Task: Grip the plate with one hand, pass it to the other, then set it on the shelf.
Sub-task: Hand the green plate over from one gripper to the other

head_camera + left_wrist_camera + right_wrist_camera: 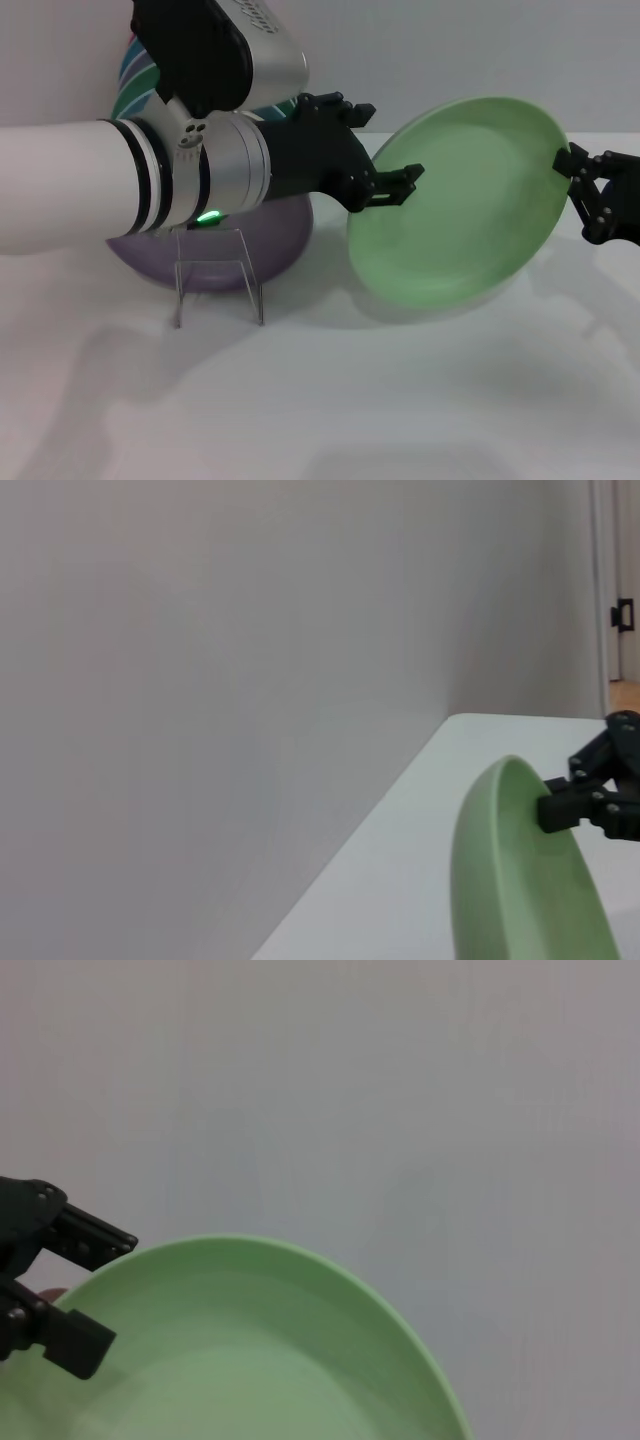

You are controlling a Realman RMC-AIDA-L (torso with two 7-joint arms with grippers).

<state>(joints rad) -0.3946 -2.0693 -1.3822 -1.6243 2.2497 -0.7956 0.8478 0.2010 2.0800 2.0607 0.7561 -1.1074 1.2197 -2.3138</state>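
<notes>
A: plate [455, 205] status?
B: airborne, tilted, above the table [400, 400]; right gripper [583, 195] pinching rim at 3 o'clock; left gripper [392, 186] jaws spread around rim at 9 o'clock; lilac plate [215, 255] sits in wire rack [218, 275].

Mint-green plate [460, 205], lilac plate [215, 262]

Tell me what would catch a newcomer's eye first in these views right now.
The big mint-green plate held tilted in the air above the white table, right of centre. The right gripper pinches its far right rim, while the left gripper, on the thick white and silver arm, has its fingers around the opposite rim. Behind that arm a purple plate stands in a wire rack.
</notes>
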